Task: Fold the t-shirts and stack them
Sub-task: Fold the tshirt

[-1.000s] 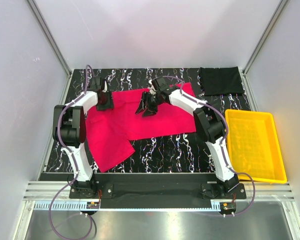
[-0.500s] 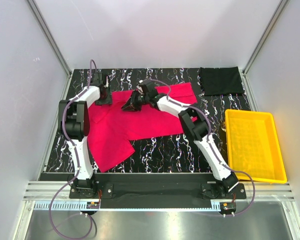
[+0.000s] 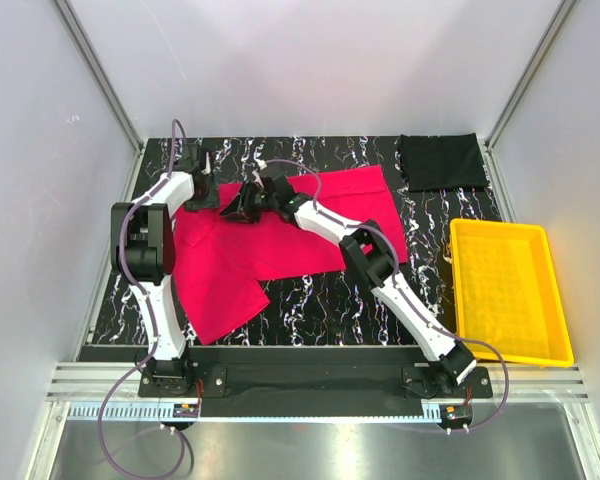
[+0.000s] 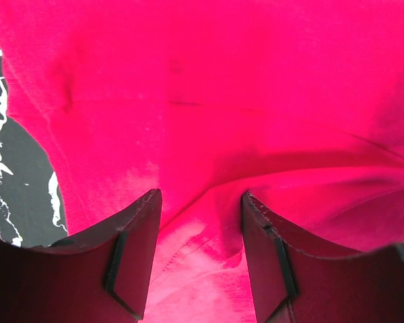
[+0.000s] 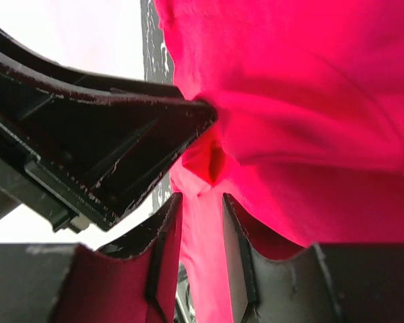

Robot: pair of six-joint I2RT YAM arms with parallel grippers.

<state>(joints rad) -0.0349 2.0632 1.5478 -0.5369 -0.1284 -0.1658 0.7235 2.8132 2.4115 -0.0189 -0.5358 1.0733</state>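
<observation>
The red t-shirt [image 3: 280, 235] lies spread and partly folded across the tabletop. It fills the left wrist view [image 4: 256, 101] and the right wrist view [image 5: 310, 101]. My left gripper [image 3: 202, 186] is at the shirt's far left edge. Its jaws stand apart over the cloth, with the hem lying between them [image 4: 200, 229]. My right gripper [image 3: 242, 206] reaches across to the left, close to the left gripper. It is open over the red shirt [image 5: 202, 229]. The black t-shirt [image 3: 442, 162] lies folded at the back right corner.
A yellow tray [image 3: 555, 300] stands at the right edge of the black white-veined tabletop [image 3: 330, 300]. White walls and metal posts close in the back and sides. The left gripper's finger [image 5: 121, 148] shows in the right wrist view, touching the cloth.
My right gripper has moved left along the shirt's far edge, towards the left gripper. My left gripper has shifted slightly towards the back.
</observation>
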